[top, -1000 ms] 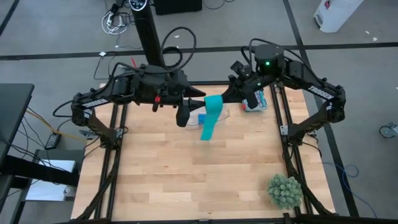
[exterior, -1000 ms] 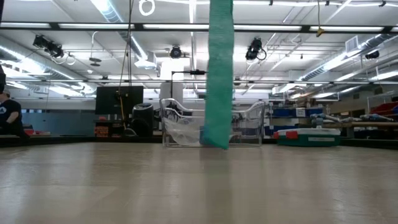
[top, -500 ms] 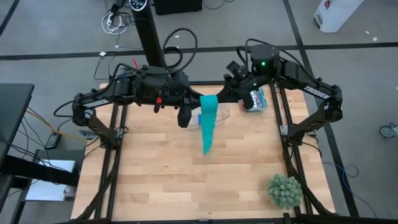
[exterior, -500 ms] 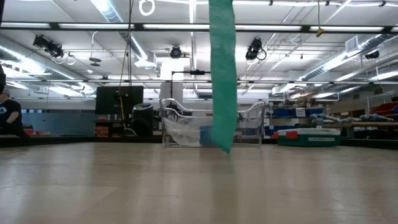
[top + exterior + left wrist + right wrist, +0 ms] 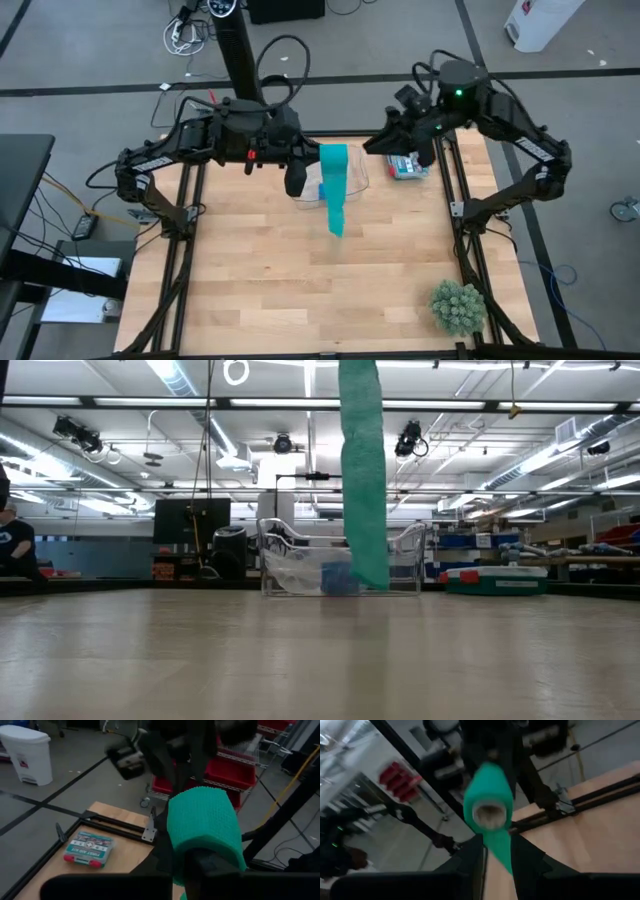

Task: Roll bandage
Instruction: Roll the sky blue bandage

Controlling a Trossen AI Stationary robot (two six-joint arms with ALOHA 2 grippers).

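The teal bandage is a coil (image 5: 333, 157) held high over the table's far middle. Its loose strip (image 5: 336, 212) hangs straight down, and the lower end (image 5: 372, 575) is clear of the tabletop. My left gripper (image 5: 187, 860) is shut on the coil, reaching in from the table's left. My right gripper (image 5: 497, 862) stands open a short way to the coil's right, apart from it. From there it sees the coil end-on, with its pale core (image 5: 490, 815). My left gripper holds the coil at the end nearest it (image 5: 202, 842), fingers level and coming from the table's left along the coil. One finger (image 5: 166, 851) lies by the coil's side and the other (image 5: 212, 865) covers its end. Whether that one enters the core I cannot tell. The coil is lifted clear, the strip hanging slack.
A clear plastic container (image 5: 352, 183) stands at the table's far edge under the coil, with a blue roll (image 5: 338, 582) in it. A first-aid box (image 5: 405, 166) lies at the far right. A green spiky ball (image 5: 458, 306) sits at the near right corner.
My right gripper has let go of the coil and drawn back toward the table's right edge. The coil stays high with my left gripper. The hanging strip has swung a little, and its lower end now hangs more directly below the coil.
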